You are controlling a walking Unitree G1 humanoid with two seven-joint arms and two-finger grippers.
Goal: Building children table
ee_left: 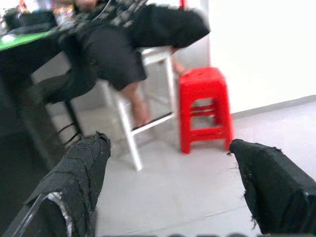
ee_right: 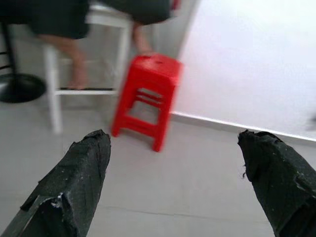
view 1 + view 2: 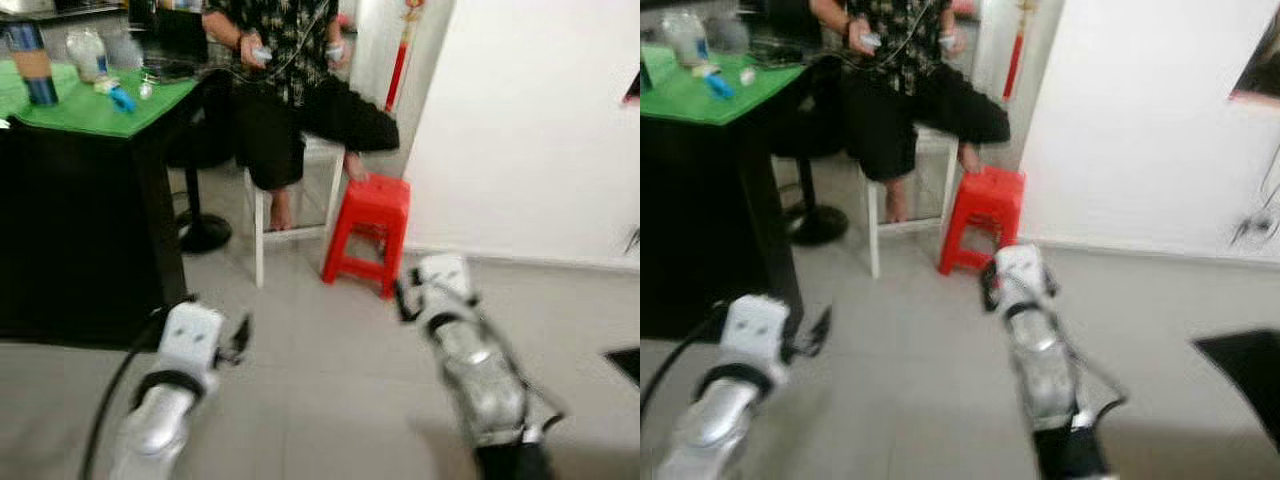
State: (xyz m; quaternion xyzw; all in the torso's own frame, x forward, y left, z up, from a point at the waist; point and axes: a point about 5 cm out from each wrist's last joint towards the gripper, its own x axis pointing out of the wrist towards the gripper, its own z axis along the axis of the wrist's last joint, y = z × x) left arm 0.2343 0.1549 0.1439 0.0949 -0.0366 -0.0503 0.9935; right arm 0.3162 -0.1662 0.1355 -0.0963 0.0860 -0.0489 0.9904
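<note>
Both my pincers, left pincer [image 1: 168,182] and right pincer [image 2: 175,180], hang empty with fingers spread wide, presumably because I am only walking over grey floor tiles [image 3: 320,360]; no children's table parts visible; small red plastic stool [image 3: 368,232] stands ahead beside a seated person [image 3: 290,90].

All four views soft with motion blur. Person [image 3: 285,90] on white stool [image 3: 300,200] cut off at top edge above the chest; small devices in both hands too blurred to identify. Items on green tabletop [image 3: 90,105] left of the stool smeared: a dark cylinder [image 3: 30,62], a clear bottle [image 3: 88,52], a blue thing [image 3: 120,98], none readable. Table cropped at left edge. Dark shape [image 3: 1245,385] on floor right of red stool [image 3: 370,232] cut by right edge, unidentifiable. Left gripper [image 3: 238,340] fingertips blurred in head view. Right gripper [image 2: 182,163] fingers run off the bottom edge in wrist view.
</note>
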